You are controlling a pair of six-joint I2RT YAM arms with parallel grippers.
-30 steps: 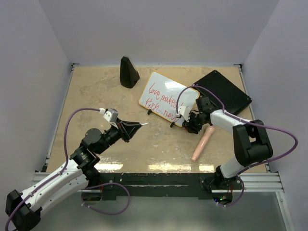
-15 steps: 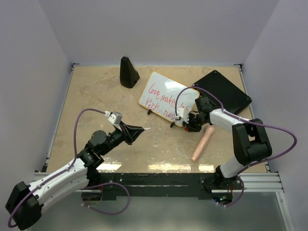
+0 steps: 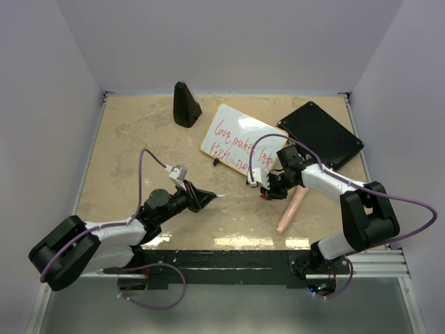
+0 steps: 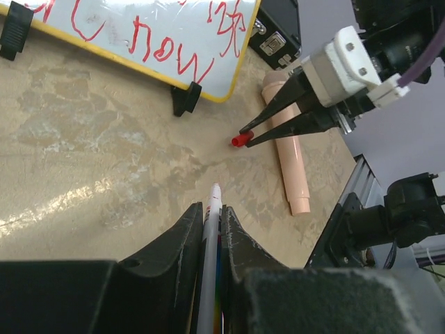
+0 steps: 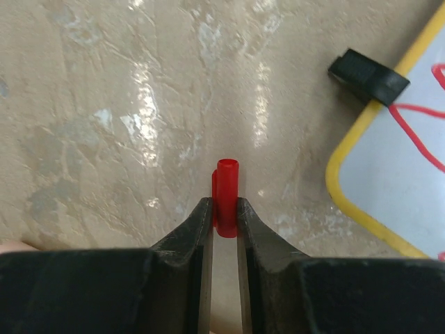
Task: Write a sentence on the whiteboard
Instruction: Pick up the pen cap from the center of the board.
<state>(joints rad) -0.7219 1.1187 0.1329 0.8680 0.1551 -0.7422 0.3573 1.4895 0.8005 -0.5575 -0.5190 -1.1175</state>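
The whiteboard (image 3: 240, 138) lies tilted at the back centre, yellow-rimmed, with the sentence (image 3: 235, 145) in red cursive on it. My left gripper (image 3: 208, 197) is shut on a white marker (image 4: 211, 223), whose tip points right, toward the other gripper. My right gripper (image 3: 265, 194) hovers just in front of the board's near corner. It is shut on a small red cap (image 5: 226, 186). In the left wrist view the cap (image 4: 239, 140) faces the marker tip across a short gap. A black board foot (image 5: 367, 75) and the yellow rim (image 5: 342, 182) show in the right wrist view.
A pink cylinder (image 3: 292, 207) lies on the table just right of my right gripper. A black flat case (image 3: 320, 133) sits behind it at the back right. A black cone (image 3: 185, 104) stands at the back, left of the board.
My right gripper has closed on the red cap and drawn back from the board's edge toward the front. My left arm has stretched out low, carrying the marker rightward toward the cap.
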